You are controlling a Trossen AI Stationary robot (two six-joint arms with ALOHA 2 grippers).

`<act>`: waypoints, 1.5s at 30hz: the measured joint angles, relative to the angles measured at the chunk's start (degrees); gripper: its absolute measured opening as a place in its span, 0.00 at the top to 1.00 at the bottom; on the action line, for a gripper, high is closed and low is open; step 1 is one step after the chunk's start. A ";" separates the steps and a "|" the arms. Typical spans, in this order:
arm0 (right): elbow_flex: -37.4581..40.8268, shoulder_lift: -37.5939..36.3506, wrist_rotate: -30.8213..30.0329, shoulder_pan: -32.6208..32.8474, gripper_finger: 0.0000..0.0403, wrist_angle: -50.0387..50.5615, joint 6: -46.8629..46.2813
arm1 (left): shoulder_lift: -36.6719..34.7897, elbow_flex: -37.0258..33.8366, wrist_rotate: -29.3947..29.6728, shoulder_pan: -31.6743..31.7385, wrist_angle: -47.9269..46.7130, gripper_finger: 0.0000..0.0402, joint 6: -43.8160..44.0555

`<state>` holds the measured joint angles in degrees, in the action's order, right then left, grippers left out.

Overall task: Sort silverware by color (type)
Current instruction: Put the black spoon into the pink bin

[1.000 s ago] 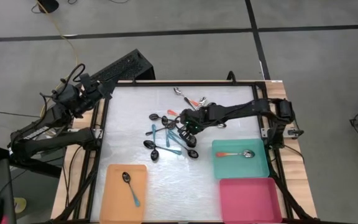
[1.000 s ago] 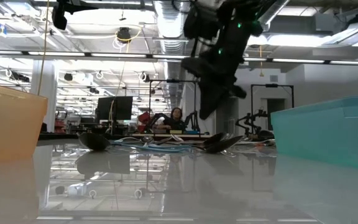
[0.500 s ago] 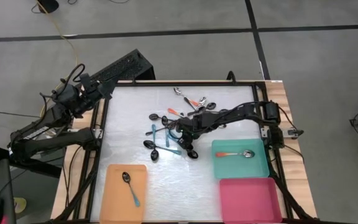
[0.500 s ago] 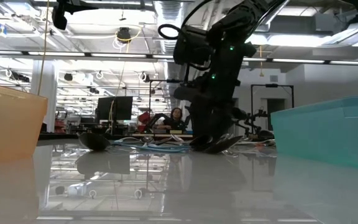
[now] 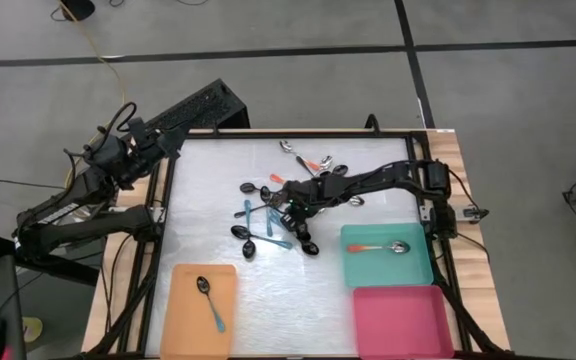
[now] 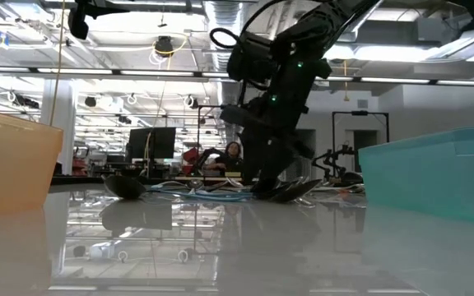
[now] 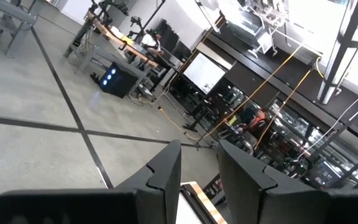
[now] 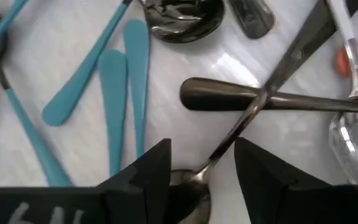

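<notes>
While low over the pile, right gripper (image 8: 196, 163): fingers apart, straddling a dark metal spoon (image 8: 247, 121), no grip visible.
Spoon axis: bowl lies between the fingers; handle runs diagonally away from the gripper, crossing a second dark handle (image 8: 272, 98).
Teal handles (image 8: 114, 106): just beside it, side by side, long axes roughly along the gripper's line.
Pile (image 5: 283, 210): mid-table.
Trays: teal tray (image 5: 423, 265) holds one orange-handled spoon (image 5: 378, 247), lying crosswise; orange tray (image 5: 183, 310) holds one teal-handled spoon (image 5: 209, 300).
Left gripper (image 7: 197, 174): off the table's left edge, fingers slightly apart, empty.

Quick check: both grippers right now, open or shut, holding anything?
Left gripper: open, empty, parked off the table's left edge.
Right gripper: open, down over the spoon pile, fingers straddling a dark metal spoon, not gripping it.
</notes>
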<state>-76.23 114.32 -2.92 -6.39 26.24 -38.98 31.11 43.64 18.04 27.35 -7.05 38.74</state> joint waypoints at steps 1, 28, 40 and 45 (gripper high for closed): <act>-0.06 0.27 0.00 0.00 0.54 -0.06 0.02 | 0.02 0.00 0.00 0.00 0.00 0.77 0.00; -0.02 1.19 -1.51 -0.26 0.94 3.04 1.60 | 0.01 0.00 0.42 0.00 -0.07 0.77 -0.01; 0.18 -11.32 -0.91 -3.04 0.99 5.40 1.46 | 0.02 0.00 0.67 0.00 -0.02 0.77 0.00; 0.12 -19.92 -1.18 -3.02 0.99 5.10 3.69 | 0.01 0.00 0.67 0.02 0.05 0.77 0.02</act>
<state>-76.11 94.41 -4.10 -9.41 31.34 -35.30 31.12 43.64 18.71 27.38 -7.00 38.76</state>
